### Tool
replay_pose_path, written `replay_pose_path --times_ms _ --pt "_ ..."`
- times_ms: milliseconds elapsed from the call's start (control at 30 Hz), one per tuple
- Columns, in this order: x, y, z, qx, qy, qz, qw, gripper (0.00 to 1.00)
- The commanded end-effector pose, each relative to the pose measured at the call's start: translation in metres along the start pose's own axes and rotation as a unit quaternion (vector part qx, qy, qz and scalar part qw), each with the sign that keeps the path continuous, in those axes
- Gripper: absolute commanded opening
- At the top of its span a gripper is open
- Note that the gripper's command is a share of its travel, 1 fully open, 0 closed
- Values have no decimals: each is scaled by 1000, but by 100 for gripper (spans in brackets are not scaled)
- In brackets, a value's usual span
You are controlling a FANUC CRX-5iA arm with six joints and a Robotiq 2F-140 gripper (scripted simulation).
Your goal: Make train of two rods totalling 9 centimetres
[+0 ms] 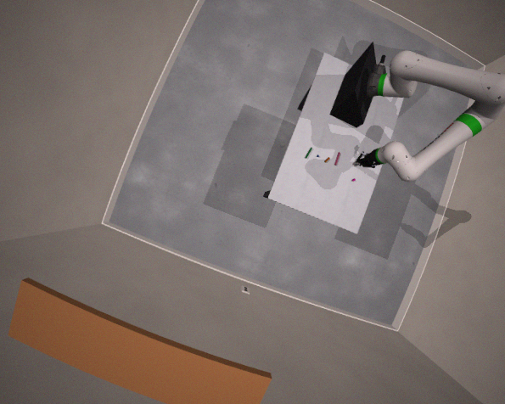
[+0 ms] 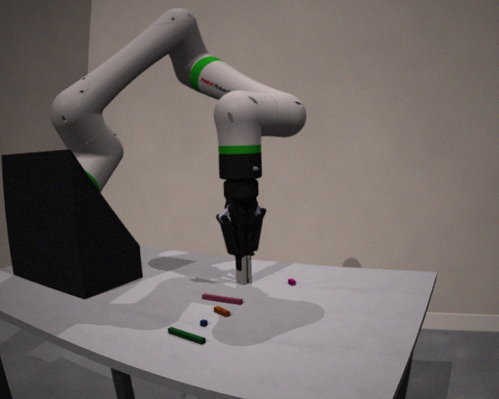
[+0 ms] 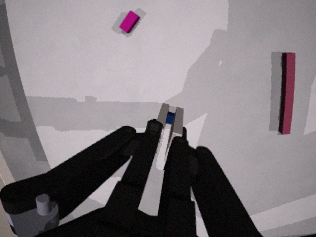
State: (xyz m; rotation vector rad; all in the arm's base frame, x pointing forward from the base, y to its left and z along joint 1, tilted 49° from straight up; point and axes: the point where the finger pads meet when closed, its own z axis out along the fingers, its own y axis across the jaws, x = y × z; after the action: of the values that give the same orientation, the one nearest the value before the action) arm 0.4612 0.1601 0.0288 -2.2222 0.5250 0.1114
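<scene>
My gripper (image 1: 356,163) (image 2: 243,282) (image 3: 170,116) points down, fingertips at or just above the table, shut on a small blue rod (image 3: 170,118). A second blue rod (image 1: 317,155) (image 2: 203,323) lies between the green rod (image 1: 308,153) (image 2: 186,335) and the orange rod (image 1: 327,159) (image 2: 221,311), apart from both. The pink rod (image 1: 337,159) (image 2: 221,299) (image 3: 288,94) lies between the orange rod and my gripper. The magenta rod (image 1: 353,179) (image 2: 292,282) (image 3: 129,22) lies alone, to the gripper's right in the exterior view. No rods touch end to end.
The white table (image 1: 330,208) (image 2: 348,360) carries a black wedge-shaped block (image 1: 352,99) (image 2: 69,231) beside the arm's base. Shadows of the arm fall across the table around the rods.
</scene>
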Motion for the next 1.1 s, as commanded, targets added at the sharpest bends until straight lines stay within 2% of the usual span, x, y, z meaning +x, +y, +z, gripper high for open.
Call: replay_pose_path --times_ms 0,367,467,633,700,900,1067 --pt "0 0 0 0 0 0 1000 3" --pt "0 0 -1 0 0 0 1000 3" --pt "0 0 -7 0 0 0 1000 3" --pt "0 0 -35 0 0 0 1000 3" --pt "0 0 -35 0 0 0 1000 3" --pt "0 0 -79 0 0 0 1000 3" --pt "0 0 -99 0 0 0 1000 3"
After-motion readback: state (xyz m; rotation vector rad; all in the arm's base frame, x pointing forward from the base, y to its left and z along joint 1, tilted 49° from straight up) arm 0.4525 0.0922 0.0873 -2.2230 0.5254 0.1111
